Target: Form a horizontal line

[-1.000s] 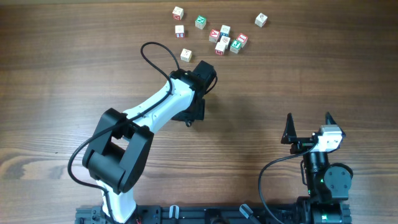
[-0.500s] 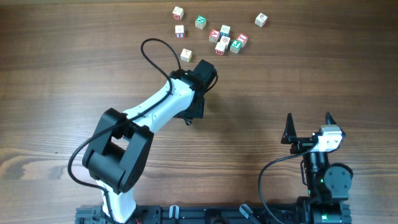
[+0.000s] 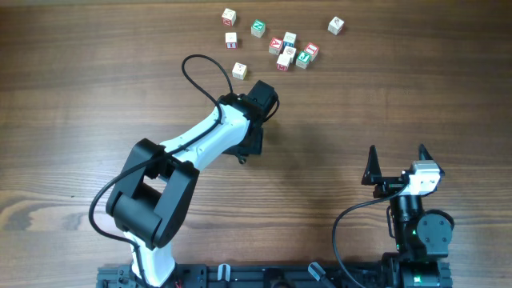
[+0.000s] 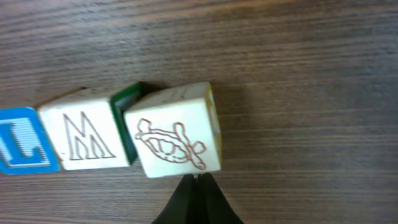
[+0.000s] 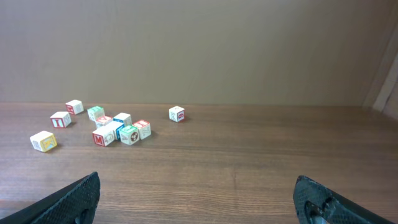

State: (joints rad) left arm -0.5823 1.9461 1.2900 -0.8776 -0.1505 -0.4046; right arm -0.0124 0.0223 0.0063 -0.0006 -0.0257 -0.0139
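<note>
Fingertips of left gripper [image 4: 196,186] pressed together, gripping nothing, point right at near edge of turtle cube [image 4: 177,129]; touching or a hairline apart, cannot tell. Horizontal line [image 3: 285,56] at far middle of table [image 3: 416,88], not yet straight. Close up from left wrist: blue L cube [image 4: 18,142], M cube [image 4: 84,138], then turtle cube, skewed and slightly forward of the other two. At the seam between M cube and turtle cube: M cube's own green side, mostly hidden. Right gripper [image 5: 196,186] spread wide, holding nothing, well apart from the cluster, by the table's near edge. Scattered around: pale stray cube [image 3: 239,70] just beside left wrist, further stray cubes [image 3: 231,38] along far edge. Black cable [image 3: 196,68] looped beside left arm.
</note>
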